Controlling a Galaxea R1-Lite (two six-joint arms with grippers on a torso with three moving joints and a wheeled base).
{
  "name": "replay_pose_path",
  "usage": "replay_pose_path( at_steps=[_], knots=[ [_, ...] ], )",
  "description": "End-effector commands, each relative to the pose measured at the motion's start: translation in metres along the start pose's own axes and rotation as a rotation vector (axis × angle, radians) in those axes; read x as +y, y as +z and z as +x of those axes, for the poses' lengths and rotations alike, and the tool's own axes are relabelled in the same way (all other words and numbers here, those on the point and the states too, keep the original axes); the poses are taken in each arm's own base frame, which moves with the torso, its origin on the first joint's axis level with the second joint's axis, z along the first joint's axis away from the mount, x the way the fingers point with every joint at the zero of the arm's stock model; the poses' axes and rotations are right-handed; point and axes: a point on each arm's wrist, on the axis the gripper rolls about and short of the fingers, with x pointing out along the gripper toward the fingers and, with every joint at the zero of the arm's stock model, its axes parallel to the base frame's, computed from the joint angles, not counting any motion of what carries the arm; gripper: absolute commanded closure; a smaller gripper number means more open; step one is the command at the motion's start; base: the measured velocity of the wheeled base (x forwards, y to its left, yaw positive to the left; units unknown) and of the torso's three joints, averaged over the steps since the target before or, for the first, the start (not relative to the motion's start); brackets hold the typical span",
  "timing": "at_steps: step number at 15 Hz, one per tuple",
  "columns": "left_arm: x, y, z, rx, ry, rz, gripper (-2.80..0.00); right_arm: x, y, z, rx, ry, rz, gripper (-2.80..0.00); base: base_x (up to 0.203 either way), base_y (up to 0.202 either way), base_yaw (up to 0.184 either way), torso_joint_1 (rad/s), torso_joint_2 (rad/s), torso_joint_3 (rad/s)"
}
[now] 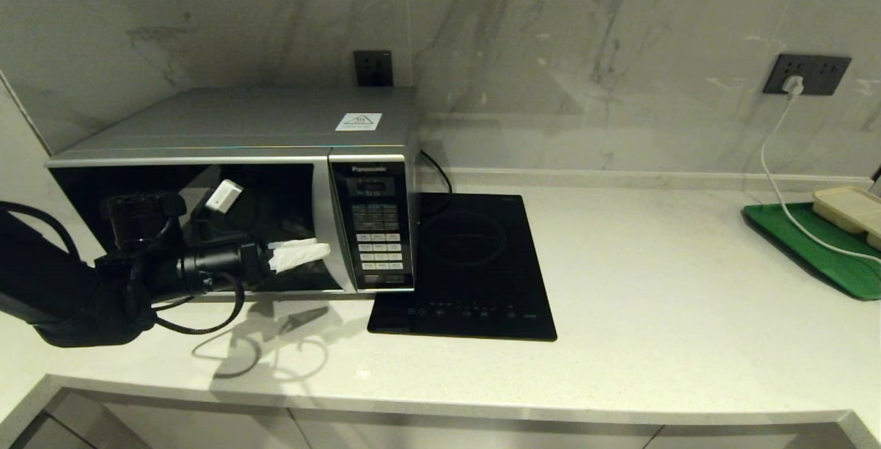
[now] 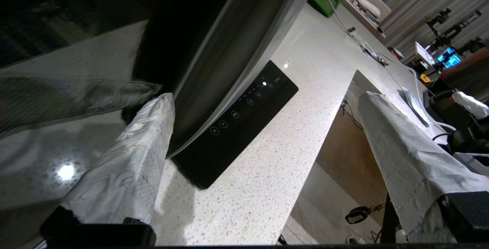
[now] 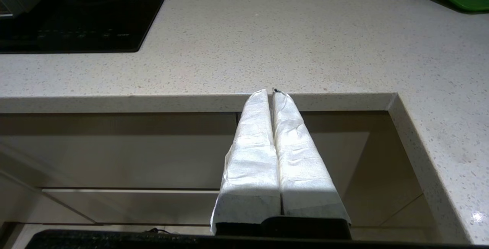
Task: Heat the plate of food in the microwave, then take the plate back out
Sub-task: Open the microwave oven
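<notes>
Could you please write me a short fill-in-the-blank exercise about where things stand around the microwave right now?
1. The microwave's dark glass door is ____.
2. The left hand has its fingers open at the door's edge, beside the ____ panel.
3. The flat black cooktop lies on the counter to the robot's ____ of the microwave.
4. The right hand hangs in front of the counter edge with its fingers ____.

Missing words: closed; keypad; right; shut

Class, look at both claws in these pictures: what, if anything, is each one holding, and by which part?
Nothing is held. The left claw is open at the microwave door's front; one finger is near the door. The right claw is shut, empty, above the counter edge.
</notes>
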Motion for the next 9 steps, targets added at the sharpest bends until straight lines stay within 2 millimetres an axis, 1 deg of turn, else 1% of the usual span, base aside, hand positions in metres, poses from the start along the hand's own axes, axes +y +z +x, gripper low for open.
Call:
replay_pose_path(
  at_steps=[1, 4, 6, 9],
  knots=[
    [-0.006, 0.003, 0.007, 0.005, -0.029, 0.016, -2.80, 0.000, 0.000, 0.000, 0.001, 0.000, 0.000, 0.00, 0.000, 0.000, 0.000, 0.000, 0.00, 0.000],
    [-0.011, 0.004, 0.011, 0.012, -0.054, 0.026, -2.80, 0.000, 0.000, 0.000, 0.001, 0.000, 0.000, 0.00, 0.000, 0.000, 0.000, 0.000, 0.00, 0.000],
    [-0.014, 0.005, 0.010, 0.023, -0.108, 0.028, -2.80, 0.000, 0.000, 0.000, 0.001, -0.001, 0.000, 0.00, 0.000, 0.000, 0.000, 0.000, 0.00, 0.000],
    [-0.018, 0.002, 0.008, 0.032, -0.124, 0.013, -2.80, 0.000, 0.000, 0.000, 0.001, 0.000, 0.000, 0.00, 0.000, 0.000, 0.000, 0.000, 0.00, 0.000]
  ],
)
